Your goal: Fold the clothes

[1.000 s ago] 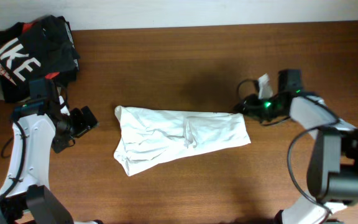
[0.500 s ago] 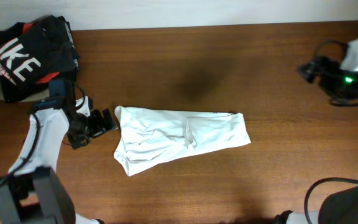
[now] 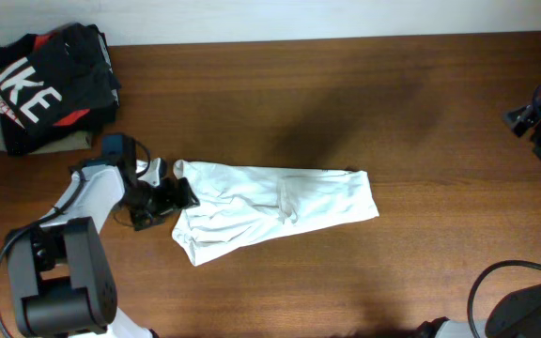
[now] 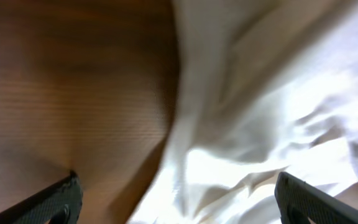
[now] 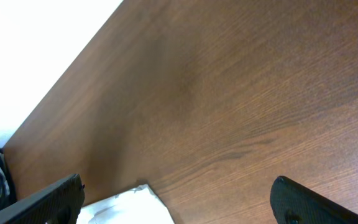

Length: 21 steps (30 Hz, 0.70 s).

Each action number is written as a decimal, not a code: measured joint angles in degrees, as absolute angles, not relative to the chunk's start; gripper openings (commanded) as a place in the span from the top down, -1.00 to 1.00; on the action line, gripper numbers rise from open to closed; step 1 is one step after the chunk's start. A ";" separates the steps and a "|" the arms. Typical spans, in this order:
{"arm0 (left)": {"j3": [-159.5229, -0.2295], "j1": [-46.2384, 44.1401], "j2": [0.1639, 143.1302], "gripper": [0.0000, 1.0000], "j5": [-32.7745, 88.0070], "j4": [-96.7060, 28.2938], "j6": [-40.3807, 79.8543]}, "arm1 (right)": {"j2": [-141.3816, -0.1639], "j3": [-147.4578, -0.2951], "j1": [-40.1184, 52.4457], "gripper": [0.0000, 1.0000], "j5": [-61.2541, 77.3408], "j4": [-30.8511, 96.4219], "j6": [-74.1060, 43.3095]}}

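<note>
My left pincer (image 3: pixel 186 194) sits at the left edge of the white garment (image 3: pixel 275 208), released and spread wide, with crumpled cloth between its tips and nothing grasped. The garment lies rumpled across the middle of the wooden table (image 3: pixel 346 94). My right pincer (image 3: pixel 526 116) hangs open at the far right, well apart from it, and a dark clothes pile (image 3: pixel 50 80) sits far left.

A brown wood-grain worktop (image 3: pixel 346 282) fills the overhead view, meeting a white wall (image 3: pixel 346 17) along its far edge. Even light leaves 1 faint shadow patch (image 3: pixel 322 127) mid-worktop.
</note>
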State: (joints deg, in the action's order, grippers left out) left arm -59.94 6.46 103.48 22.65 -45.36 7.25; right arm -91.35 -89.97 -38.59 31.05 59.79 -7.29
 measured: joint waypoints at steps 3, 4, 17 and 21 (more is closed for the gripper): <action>-59.13 4.16 103.04 -0.98 24.36 -42.37 6.92 | -91.35 -89.97 -38.59 -0.97 31.05 59.83 -7.27; -59.07 3.36 103.04 -0.98 24.75 -41.82 6.83 | -91.35 -89.97 -38.59 -0.97 31.05 59.83 -7.27; -58.76 -1.54 104.71 0.38 26.65 -41.10 6.68 | -91.35 -89.97 -38.59 -0.98 31.05 59.81 -7.31; -57.93 -2.63 105.84 0.98 26.72 -41.01 7.03 | -91.35 -89.97 -38.59 -0.97 31.05 59.81 -7.31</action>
State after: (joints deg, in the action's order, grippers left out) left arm -57.93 -2.63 105.84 26.72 -41.01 7.03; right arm -91.35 -89.97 -38.59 31.05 59.81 -7.31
